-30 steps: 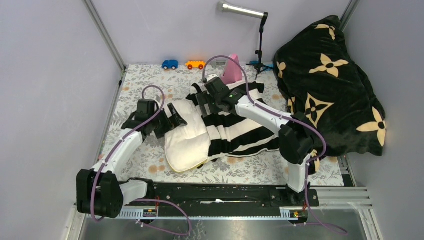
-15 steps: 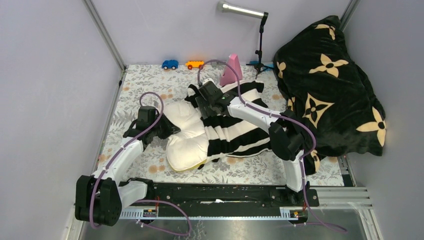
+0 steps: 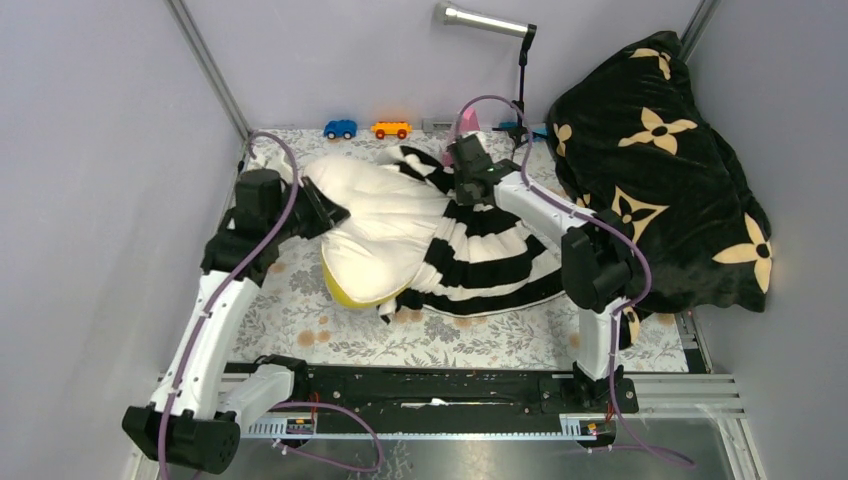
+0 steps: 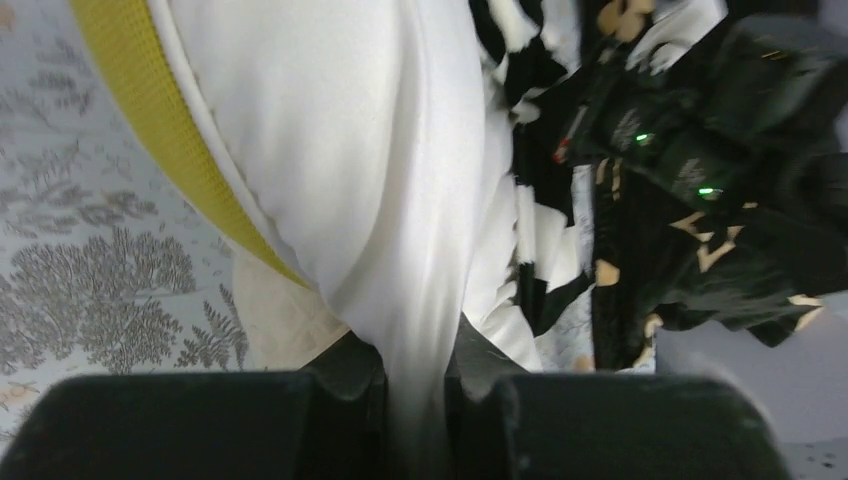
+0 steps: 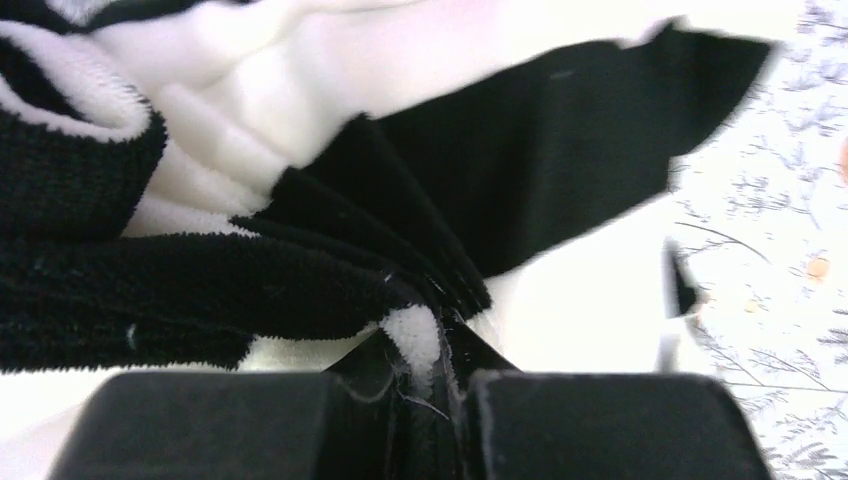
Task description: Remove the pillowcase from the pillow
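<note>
The pillowcase [image 3: 480, 250], with its black and white stripes, lies in the middle of the table [image 3: 300, 310]. It covers only the right part of the pillow [image 3: 385, 225]. The left part of the pillow is out and bare. It is puffy and white, with a yellow band [image 3: 350, 293] along its near edge.

The left gripper [image 3: 335, 213] is at the middle of the pillow's left edge. In its own camera, the jaws are squeezed tight on a fold of the white pillow cloth. The right gripper [image 3: 462, 185] is at the far edge of the pillowcase, near its open end. In its own camera, the jaws are pinched shut on a bunch of striped cloth.

I think the job is about half done. One arm holds the pillow and one holds the case, so they seem ready to pull apart. The rest of the pillow has yet to slide out.

A big black blanket [image 3: 660, 170] with tan flowers sits to the right. Two toy cars [image 3: 340, 129] wait by the back wall.
</note>
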`<state>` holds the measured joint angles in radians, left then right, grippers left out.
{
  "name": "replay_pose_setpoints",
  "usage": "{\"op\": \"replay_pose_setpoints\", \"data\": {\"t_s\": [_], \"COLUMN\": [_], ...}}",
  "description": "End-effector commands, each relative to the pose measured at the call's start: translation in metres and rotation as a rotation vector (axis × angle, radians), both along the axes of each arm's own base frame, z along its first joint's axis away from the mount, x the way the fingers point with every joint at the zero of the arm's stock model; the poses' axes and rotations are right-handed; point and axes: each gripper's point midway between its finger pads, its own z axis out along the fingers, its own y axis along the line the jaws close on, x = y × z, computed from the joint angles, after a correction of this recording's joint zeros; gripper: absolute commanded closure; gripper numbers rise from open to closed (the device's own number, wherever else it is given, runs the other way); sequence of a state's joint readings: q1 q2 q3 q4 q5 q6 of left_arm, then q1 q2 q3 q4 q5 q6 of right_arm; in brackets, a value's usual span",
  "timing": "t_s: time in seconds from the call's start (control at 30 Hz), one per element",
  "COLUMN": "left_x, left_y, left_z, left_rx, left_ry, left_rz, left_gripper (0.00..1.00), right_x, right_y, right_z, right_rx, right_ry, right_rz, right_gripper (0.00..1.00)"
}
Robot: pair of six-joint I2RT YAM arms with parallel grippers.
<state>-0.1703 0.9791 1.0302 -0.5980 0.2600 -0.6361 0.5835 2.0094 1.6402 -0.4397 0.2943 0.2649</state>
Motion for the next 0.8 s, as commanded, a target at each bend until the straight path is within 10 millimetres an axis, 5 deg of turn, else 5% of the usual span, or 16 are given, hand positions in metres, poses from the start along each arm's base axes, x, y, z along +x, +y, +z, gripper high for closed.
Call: {"op": "replay_pose_setpoints", "data": {"t_s": [0.0,0.13,0.23,0.4,0.5,0.77], "left_x": [-0.008,-0.028,-0.029,-0.005,0.007,0.027], "left_y": [0.026,0.056,0.078,0.039,0.015,0.004], "left_z": [0.172,0.236,0.242,0.197,0.165,0.079], "left_rx": [0.011,0.058,0.106,0.024,-0.031,-0.015], "left_ry": [-0.447,-0.603,-0.618,-0.521,-0.464,-0.274], "left_rz": [0.097,0.239,0.347,0.169,0.059,0.006], "left_gripper": [1.00,1.00,1.00,1.00,1.00,1.00], "right_x": [0.014,0.017,0.013,0.006,-0.006,-0.045], "right_y": [-0.124,-0.182,-0.205,-0.165,-0.146,-0.142], "right_z": [0.003,0.020,0.037,0.062,0.094,0.149], "right_rx": [-0.197,-0.204,-0.186,0.029,0.134,0.219], "right_ry": [-0.020,-0.067,-0.104,-0.128,-0.187,-0.311], "right_rz": [-0.303,-0.493,-0.580,-0.397,-0.309,-0.262], "right_gripper": [1.00,1.00,1.00,0.93,0.88,0.86]}}
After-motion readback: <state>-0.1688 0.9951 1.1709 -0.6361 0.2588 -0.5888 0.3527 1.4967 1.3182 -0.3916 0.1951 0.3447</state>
